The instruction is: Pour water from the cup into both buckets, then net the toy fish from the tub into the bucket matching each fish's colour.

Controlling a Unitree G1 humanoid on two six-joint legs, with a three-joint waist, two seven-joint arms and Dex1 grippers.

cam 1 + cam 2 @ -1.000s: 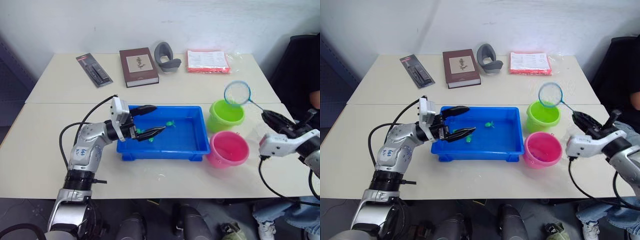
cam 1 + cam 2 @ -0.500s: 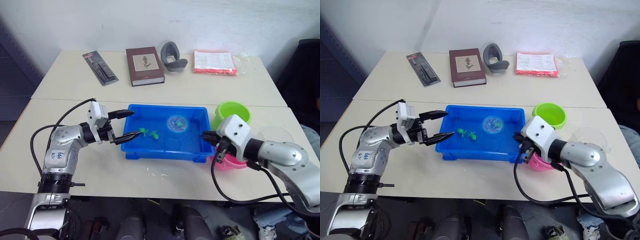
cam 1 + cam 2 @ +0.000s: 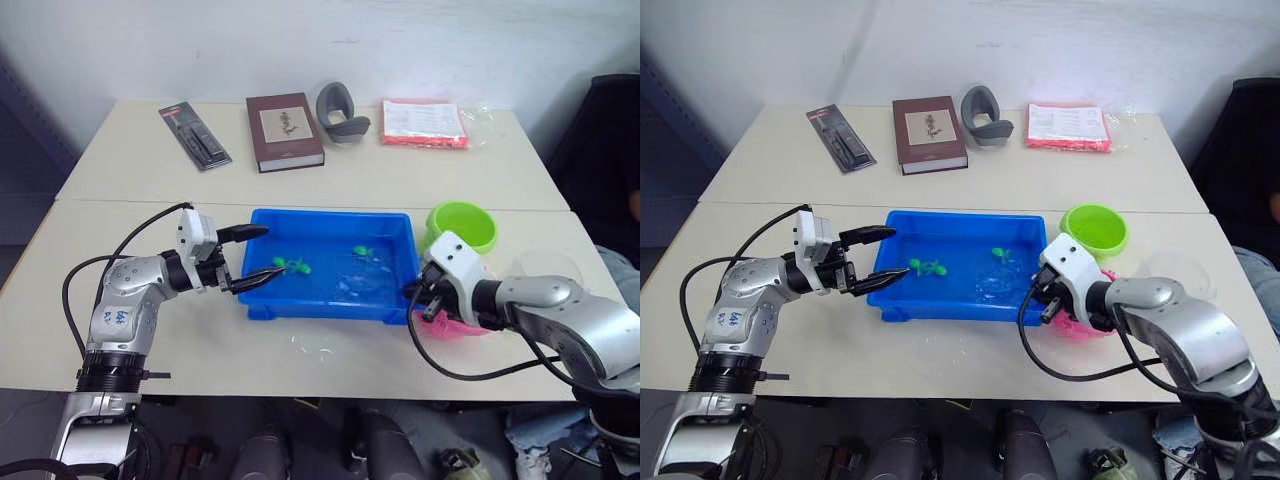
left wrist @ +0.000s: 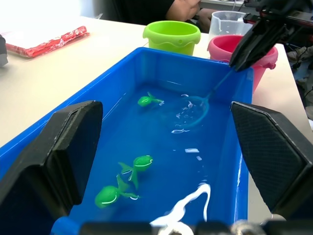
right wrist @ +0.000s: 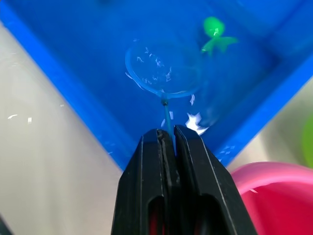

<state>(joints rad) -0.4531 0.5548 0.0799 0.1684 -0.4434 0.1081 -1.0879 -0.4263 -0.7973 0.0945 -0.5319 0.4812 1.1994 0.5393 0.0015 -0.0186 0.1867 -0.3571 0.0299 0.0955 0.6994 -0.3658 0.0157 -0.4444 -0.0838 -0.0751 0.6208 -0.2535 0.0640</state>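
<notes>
Your right gripper (image 5: 167, 142) is clamped on the net (image 5: 164, 68) handle; the handle runs straight out from the fingers, hoop dipped in the tub (image 3: 262, 300). One green fish (image 5: 215, 34) sits just beyond the hoop. Pink bucket (image 5: 274, 196) beside the gripper. Left gripper (image 3: 252, 256) spread wide at the tub's left end.

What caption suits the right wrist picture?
Right hand dips the net into the tub near a green fish.

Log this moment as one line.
right gripper: shut on net | net: dipped in tub | left gripper: open at tub end | green fish loose
</notes>
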